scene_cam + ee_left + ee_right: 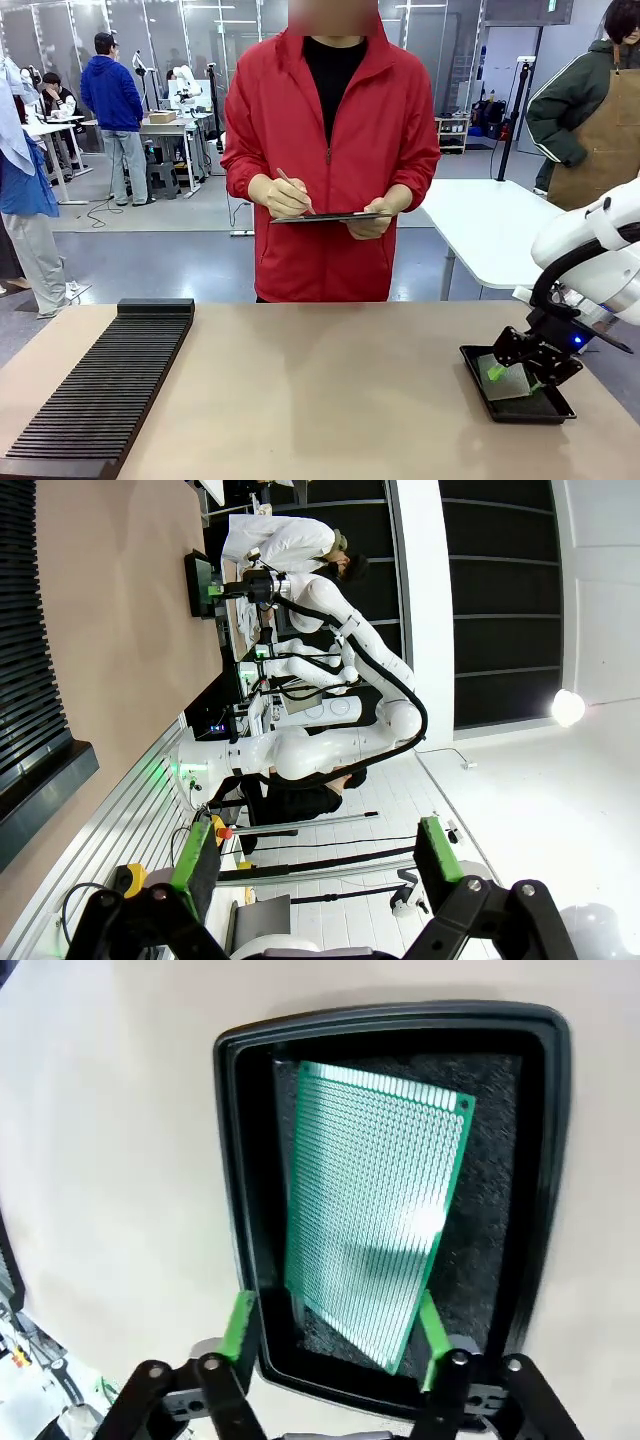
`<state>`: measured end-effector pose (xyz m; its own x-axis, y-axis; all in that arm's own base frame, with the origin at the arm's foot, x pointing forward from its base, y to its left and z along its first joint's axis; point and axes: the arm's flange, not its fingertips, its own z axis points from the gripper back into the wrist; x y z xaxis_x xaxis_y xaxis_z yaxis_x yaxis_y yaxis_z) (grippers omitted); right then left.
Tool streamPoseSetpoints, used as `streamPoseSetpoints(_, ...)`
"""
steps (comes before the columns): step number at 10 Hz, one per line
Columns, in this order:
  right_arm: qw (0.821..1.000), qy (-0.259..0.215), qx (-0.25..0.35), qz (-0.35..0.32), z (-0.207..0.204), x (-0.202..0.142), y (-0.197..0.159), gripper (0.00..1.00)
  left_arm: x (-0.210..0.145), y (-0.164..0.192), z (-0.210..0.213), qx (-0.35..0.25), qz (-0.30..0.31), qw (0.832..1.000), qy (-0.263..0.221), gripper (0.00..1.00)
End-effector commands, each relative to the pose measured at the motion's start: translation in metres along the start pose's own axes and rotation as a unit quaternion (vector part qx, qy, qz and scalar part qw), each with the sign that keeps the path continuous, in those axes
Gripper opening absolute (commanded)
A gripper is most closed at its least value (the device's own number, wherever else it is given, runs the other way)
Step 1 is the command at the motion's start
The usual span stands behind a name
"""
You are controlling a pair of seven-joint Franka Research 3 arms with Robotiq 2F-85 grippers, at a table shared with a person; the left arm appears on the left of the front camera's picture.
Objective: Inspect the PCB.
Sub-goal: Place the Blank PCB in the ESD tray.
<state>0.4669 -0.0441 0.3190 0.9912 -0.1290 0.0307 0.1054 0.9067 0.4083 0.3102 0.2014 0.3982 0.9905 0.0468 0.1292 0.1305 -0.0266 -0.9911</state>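
Over at the right end of the table, the right end effector hangs low above a shallow black tray. Looking along its fingers, the PCB lies inside that tray, a green perforated board set at a slant on the dark speckled lining, 1 corner near the tray's far wall and the near end lying between the 2 green pads. The pads stand apart on either side of the board's near end, and I see a gap between each pad and the board's edge, so the jaws are spread and grip nothing.

The left end effector points away from the table, level toward the other arm and the room's far wall, its 2 green-padded fingers spread wide with nothing between them.

Across the table a person in a red jacket holds a dark tablet level in 1 hand and touches a stylus to it with the other. A long black ribbed rack lies along the left side of the table.
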Motion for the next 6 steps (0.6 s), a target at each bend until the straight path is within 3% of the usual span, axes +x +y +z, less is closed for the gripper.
streamPoseSetpoints(1,0.999,-0.01,-0.042,-0.021,0.012,-0.012,0.009,1.0,-0.001,-0.002,0.0,0.0,0.001,1.0,0.003,1.0)
streamPoseSetpoints(5,0.996,-0.045,-0.074,-0.029,0.042,-0.027,0.022,1.0,-0.001,-0.002,0.0,0.0,0.001,1.0,0.003,1.0)
streamPoseSetpoints(6,0.996,-0.022,-0.08,-0.028,0.04,-0.027,0.023,1.0,-0.001,-0.002,0.0,0.0,0.001,1.0,0.003,1.0)
